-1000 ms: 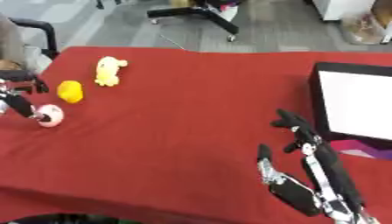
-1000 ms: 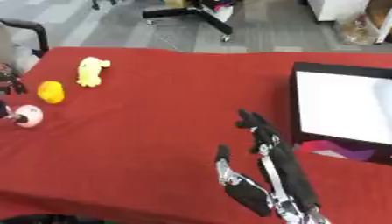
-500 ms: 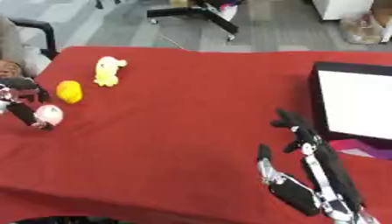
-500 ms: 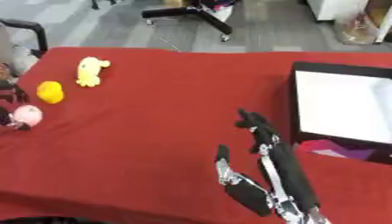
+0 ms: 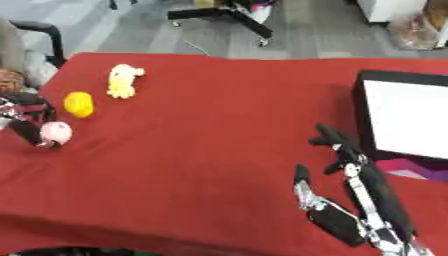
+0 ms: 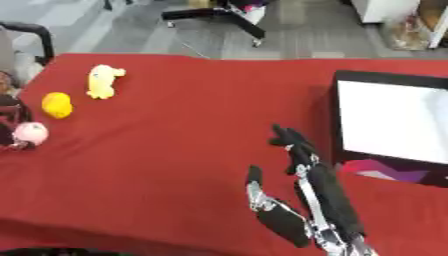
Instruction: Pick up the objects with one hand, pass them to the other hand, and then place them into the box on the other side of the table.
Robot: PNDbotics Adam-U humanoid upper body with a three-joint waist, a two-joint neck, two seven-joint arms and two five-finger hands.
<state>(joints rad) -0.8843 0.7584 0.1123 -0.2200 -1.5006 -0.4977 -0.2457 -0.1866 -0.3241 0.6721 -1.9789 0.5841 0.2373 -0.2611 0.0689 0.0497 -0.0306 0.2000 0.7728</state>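
My left hand [image 5: 26, 120] curled around the small pink ball [image 5: 56, 132] at the desk's [image 5: 201, 150] left edge, which looked light, smooth and easily rolled, while my right hand [image 5: 350, 210] rested open.

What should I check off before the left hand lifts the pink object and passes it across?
1. Left hand at the pink object: ok, its fingers are curled at the object at the table's left edge.
2. Object off the table: cannot tell; it looks low against the red cloth.
3. Right hand ready to receive: ok, open, fingers up, near the lower right.
4. Box ready: no, that is a monitor at the right side, white screen showing.
5. Handover path: ok, only cloth shows between the hands.
6. Other objects apart from the grasp: ok, the yellow object and the pale yellow toy lie apart from the pink one.
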